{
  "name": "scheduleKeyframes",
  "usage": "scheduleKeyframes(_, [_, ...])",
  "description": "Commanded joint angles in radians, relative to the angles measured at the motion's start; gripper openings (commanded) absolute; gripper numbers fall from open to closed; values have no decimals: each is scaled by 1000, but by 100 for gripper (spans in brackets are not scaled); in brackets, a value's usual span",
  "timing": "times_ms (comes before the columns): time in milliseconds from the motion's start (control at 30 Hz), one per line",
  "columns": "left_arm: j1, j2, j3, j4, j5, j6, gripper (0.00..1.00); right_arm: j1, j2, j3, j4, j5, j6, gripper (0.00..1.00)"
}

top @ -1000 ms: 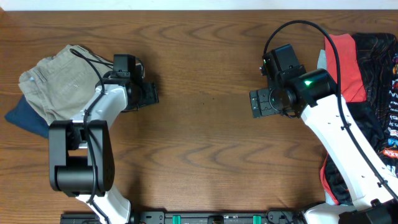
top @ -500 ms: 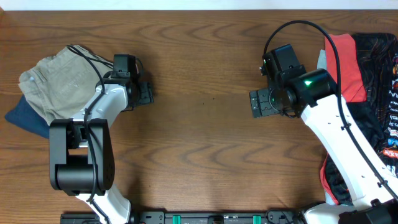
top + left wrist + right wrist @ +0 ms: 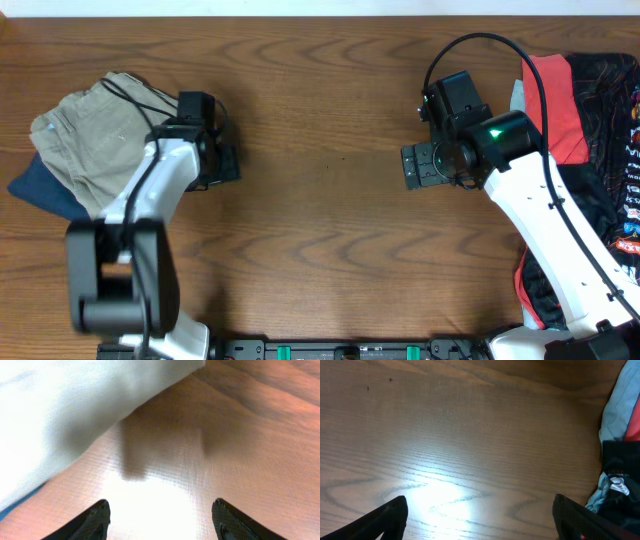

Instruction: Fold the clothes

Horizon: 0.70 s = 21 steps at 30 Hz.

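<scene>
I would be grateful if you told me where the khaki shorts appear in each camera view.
Overhead: the khaki shorts lie at the upper left, bunched on a navy garment.
Left wrist: a blurred pale mass fills the upper left.
Right wrist: not in it.
Shared landmark: the wooden table, seen in all three views.

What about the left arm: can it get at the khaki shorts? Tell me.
Probably yes: the left gripper, open, is close beside the khaki shorts, and nothing else lies between them.
</scene>
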Motion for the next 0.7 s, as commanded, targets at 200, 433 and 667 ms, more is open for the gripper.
scheduleKeyframes(200, [150,-199,10,-122,-63,-185,67,-4,-15,1,-12,5,-4,91])
scheduleKeyframes(433, [378,-196,-29,-122,-58,-329,67,-4,-15,1,-17,5,-4,91])
scheduleKeyframes(667, [553,-196,-51,-79,-55,-334,72,-4,-15,1,-19,5,-3,91])
